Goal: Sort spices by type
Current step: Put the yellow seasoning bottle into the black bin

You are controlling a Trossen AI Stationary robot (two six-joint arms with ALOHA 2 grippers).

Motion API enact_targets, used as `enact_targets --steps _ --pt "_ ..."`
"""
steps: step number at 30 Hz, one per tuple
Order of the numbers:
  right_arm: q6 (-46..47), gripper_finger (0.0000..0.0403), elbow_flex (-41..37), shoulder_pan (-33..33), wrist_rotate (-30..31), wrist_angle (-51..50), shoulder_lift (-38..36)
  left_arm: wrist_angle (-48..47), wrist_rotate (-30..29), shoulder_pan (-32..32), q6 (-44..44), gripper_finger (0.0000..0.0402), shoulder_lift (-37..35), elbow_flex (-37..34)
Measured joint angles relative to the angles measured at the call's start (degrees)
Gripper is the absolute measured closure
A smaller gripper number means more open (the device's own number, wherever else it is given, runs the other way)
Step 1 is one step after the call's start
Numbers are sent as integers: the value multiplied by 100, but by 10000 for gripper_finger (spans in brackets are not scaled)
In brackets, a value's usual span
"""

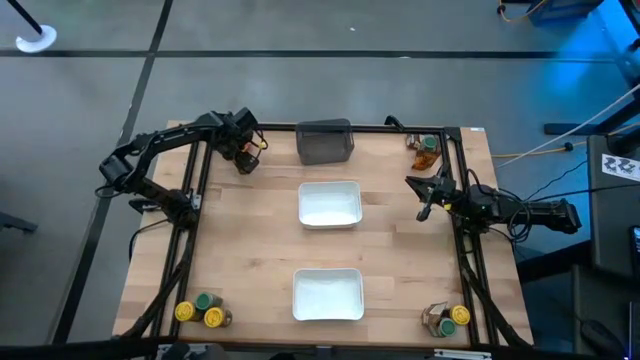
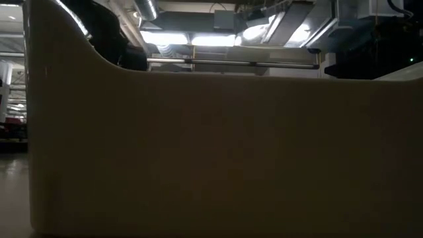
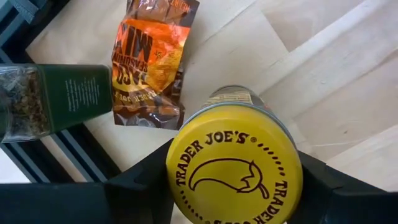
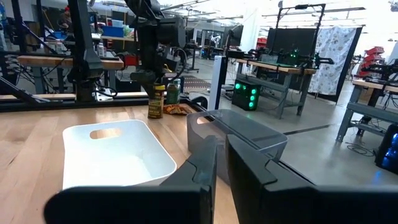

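Two fingers of the left gripper (image 3: 233, 186) stand wide around a yellow-lid jar (image 3: 234, 165) at the table's (image 1: 250, 250) 11 o'clock corner, flanking its lid; contact unclear. Just beyond lie a sachet (image 3: 152, 62) and a green jar (image 3: 56, 99). Right gripper (image 1: 425, 195), at 3 o'clock, is closed, empty.

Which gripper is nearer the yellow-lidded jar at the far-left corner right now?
Left. The left gripper sits directly over the yellow-lidded jar, fingers flanking its lid. The right gripper hangs at the table's right edge, beyond the white tray.
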Motion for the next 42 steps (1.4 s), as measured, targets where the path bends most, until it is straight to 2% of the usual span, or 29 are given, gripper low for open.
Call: enact_targets --steps 6,22,36,42 --pt "-2 366 0 0 0 9 0 -67 29 -35 11 198 2 137" --pt "-4 366 0 0 2 27 0 -254 12 -878 -263 197 136 2328" --pt "-4 366 0 0 3 23 1 -803 9 -1198 -95 197 2217 4843" --pt "-4 365 0 0 4 -36 0 -862 6 -1268 60 197 2850 5626"
